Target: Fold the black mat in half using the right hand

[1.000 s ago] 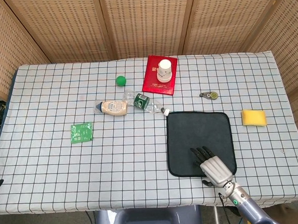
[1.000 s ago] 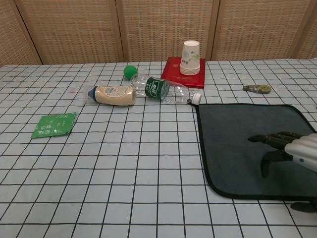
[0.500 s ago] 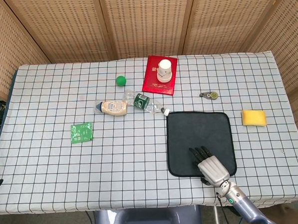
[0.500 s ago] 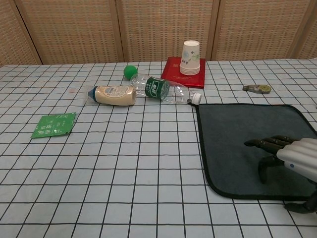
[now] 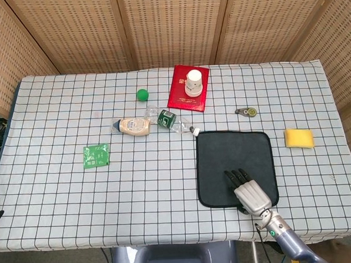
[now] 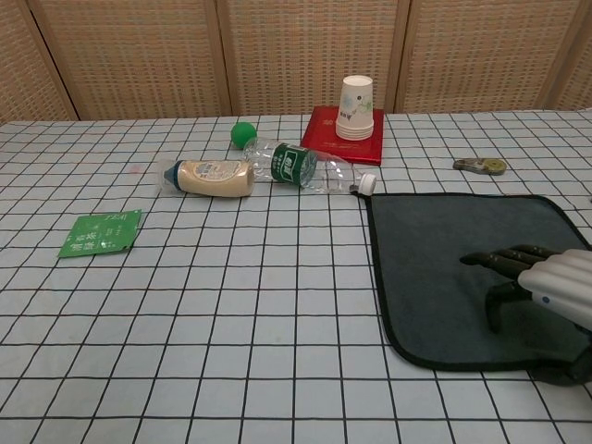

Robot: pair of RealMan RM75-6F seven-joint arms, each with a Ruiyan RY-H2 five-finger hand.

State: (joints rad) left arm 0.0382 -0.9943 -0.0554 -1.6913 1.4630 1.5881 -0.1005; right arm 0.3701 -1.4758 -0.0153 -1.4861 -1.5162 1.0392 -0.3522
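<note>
1. Head view: the black mat lies flat and unfolded on the checked table, right of centre, its near edge towards the robot; the right hand reaches over that near edge, fingers stretched out on the fabric and holding nothing, probably placed there to get at the border it must lift; only a fingertip of the left hand is shown, at the left edge; a yellow sponge sits well apart on the right.

2. Chest view: the right hand hovers low over the mat's near right part, fingers apart and slightly drooped, thumb pointing down; whether they press the cloth I cannot tell; two bottles lie beyond the far left corner, clear of a fold.
</note>
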